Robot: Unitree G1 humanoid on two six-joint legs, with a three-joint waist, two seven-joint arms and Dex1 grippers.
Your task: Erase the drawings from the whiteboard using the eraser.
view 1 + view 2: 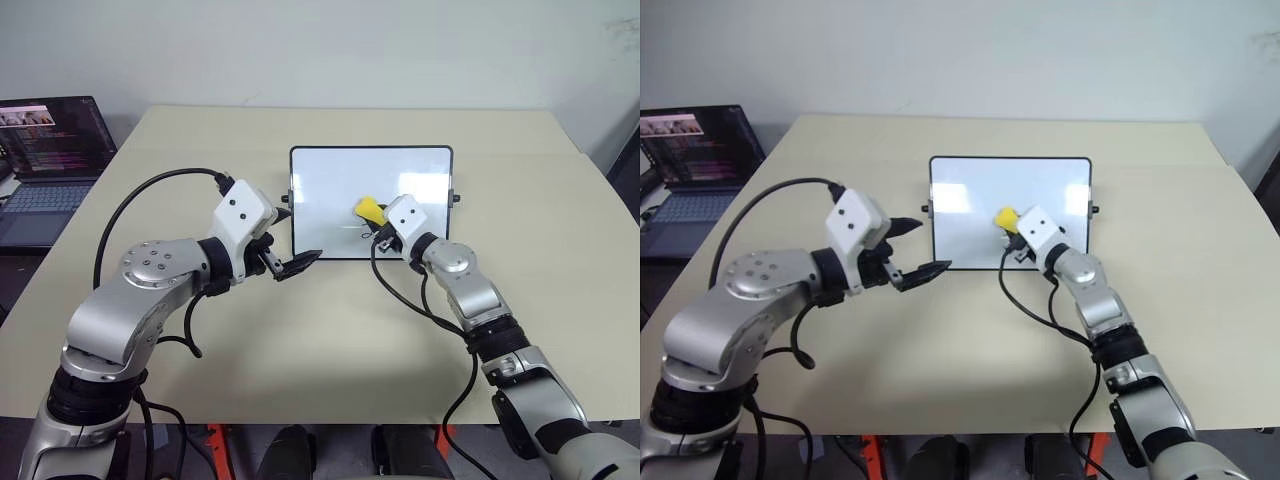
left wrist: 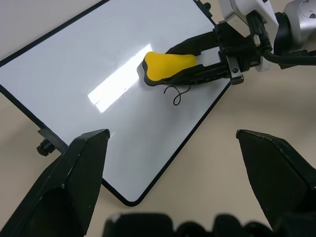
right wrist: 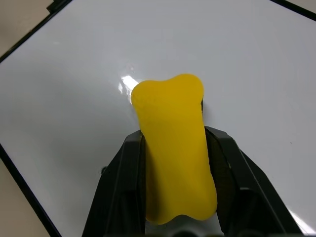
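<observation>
- The whiteboard (image 1: 330, 190) serves as the landmark; it lies flat on the table (image 1: 500, 160), towards the table's far side and about central.
- The right gripper (image 2: 197, 61) is clamped on the eraser (image 2: 165, 66), its two black fingers pinching the yellow block by its long sides. The eraser's long axis runs in line with those fingers.
- The eraser sits over about the middle of the whiteboard, left to right, dark underside down and apparently against the white surface.
- One drawing (image 2: 177, 94), a small black looped squiggle, remains on the whiteboard just beside the eraser's long edge, on the side nearer the robot and close to the near frame edge. No other marks can be made out on the board.
- Judgement: the coming stroke must carry the eraser sideways, across its long axis, towards the near edge to cover that mark.
- The left gripper (image 1: 290, 265) hangs just off the whiteboard's near left corner, fingers apart and holding nothing; the right gripper is much the nearer to the mark.
</observation>
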